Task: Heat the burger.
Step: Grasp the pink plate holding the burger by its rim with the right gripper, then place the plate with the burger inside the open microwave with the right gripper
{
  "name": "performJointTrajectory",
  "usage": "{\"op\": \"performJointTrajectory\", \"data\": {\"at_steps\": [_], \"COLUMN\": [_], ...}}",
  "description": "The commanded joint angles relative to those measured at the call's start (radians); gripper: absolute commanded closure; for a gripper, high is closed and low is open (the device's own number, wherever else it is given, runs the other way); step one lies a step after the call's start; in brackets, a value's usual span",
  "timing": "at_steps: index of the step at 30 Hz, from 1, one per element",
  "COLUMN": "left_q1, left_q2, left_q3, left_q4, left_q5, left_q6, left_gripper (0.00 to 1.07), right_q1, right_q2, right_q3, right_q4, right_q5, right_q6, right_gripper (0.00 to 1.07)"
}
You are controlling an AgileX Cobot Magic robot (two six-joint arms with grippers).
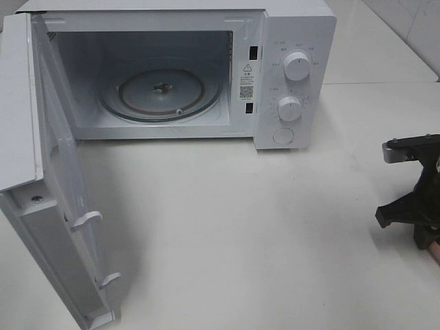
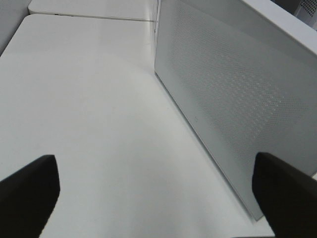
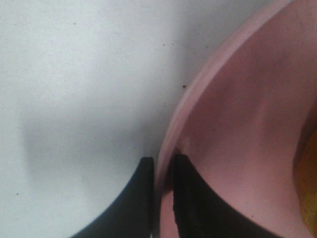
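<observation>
Microwave door (image 1: 62, 206) standing wide open, open table (image 1: 240, 220) before cavity (image 1: 137, 51), right hand (image 3: 163, 166) low at right of table, clamped on pink plate (image 3: 198, 84) rim, burger (image 3: 308, 188) sliver on plate, left hand (image 2: 153, 183) spread wide beside door.

Light: bright and even, washing the white table (image 1: 240, 227) toward glare.
Shadows: a soft grey one is lying on the table just beside the right pincer (image 3: 163, 162).
Focus: the pink plate (image 3: 237, 114) between its tips is blurring heavily. Beyond them, possibly the burger (image 3: 308, 178) is smearing into yellow.
The left pincer's fingers (image 2: 27, 198) are showing dark and soft-edged.
</observation>
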Motion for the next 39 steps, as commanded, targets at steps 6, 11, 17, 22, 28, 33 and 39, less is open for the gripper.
{"op": "performJointTrajectory", "data": {"at_steps": [6,11,17,22,28,33,39], "left_q1": [0.0,0.0,0.0,0.0,0.0,0.0,0.0], "left_q2": [-0.014,-0.014,-0.014,-0.014,-0.014,-0.014,-0.014], "left_q3": [0.002,0.002,0.002,0.002,0.002,0.002,0.002], "left_q4": [-0.01,-0.01,-0.01,-0.01,-0.01,-0.01,-0.01], "left_q5": [-0.014,-0.014,-0.014,-0.014,-0.014,-0.014,-0.014], "left_q6": [-0.001,-0.001,-0.001,-0.001,-0.001,-0.001,-0.001], "left_gripper": [0.09,0.09,0.09,0.09,0.09,0.09,0.09], "right_q1": [-0.003,0.051,0.123,0.173,0.231,0.267,0.327], "right_q2": [0.01,0.01,-0.003,-0.046,-0.07,-0.072,-0.097], "right_q3": [0.02,0.024,0.024,0.024,0.024,0.024,0.037], "right_q4": [-0.011,-0.072,-0.208,-0.286,-0.322,-0.337,-0.355], "right_q5": [-0.012,0.015,0.071,0.125,0.212,0.259,0.292], "right_q6": [0.043,0.108,0.256,0.333,0.371,0.385,0.409], "right_gripper": [1.07,1.07,1.07,1.07,1.07,1.07,1.07]}}
